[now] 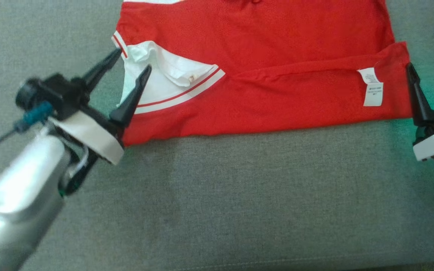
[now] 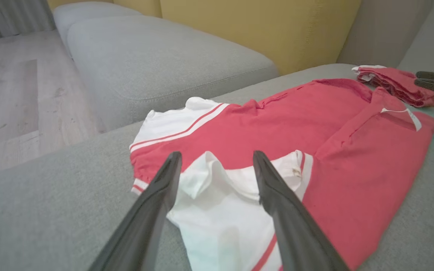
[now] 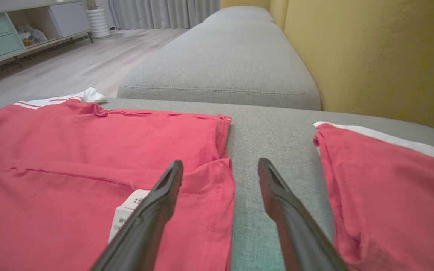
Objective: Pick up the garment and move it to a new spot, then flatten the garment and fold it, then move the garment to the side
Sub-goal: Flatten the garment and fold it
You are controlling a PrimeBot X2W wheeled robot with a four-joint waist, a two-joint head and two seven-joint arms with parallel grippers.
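Observation:
The garment [image 1: 262, 49] is a red shirt with white, red-striped sleeve trim, spread on a grey sofa cushion [image 1: 239, 195]. Its near edge is folded over, and a white label [image 1: 371, 86] shows at the right end. My left gripper [image 1: 132, 61] is open at the shirt's left end, its fingers straddling the white sleeve [image 2: 217, 210] just above it, with nothing held. At the shirt's right edge my right gripper [image 1: 426, 62] is open over the cushion, beside the hem corner [image 3: 217, 188]. In the wrist views the garment [image 2: 315, 124] [image 3: 89, 150] lies flat ahead of each gripper [image 2: 217, 154] [image 3: 220, 162].
Another red and white folded garment [image 3: 382, 180] [image 2: 398, 84] lies right of my right gripper. A yellow backrest [image 3: 371, 56] runs behind the cushion. More grey cushions [image 2: 156, 60] extend to the left, with wooden floor [image 2: 9, 98] beyond. Bare cushion stretches in front of the shirt.

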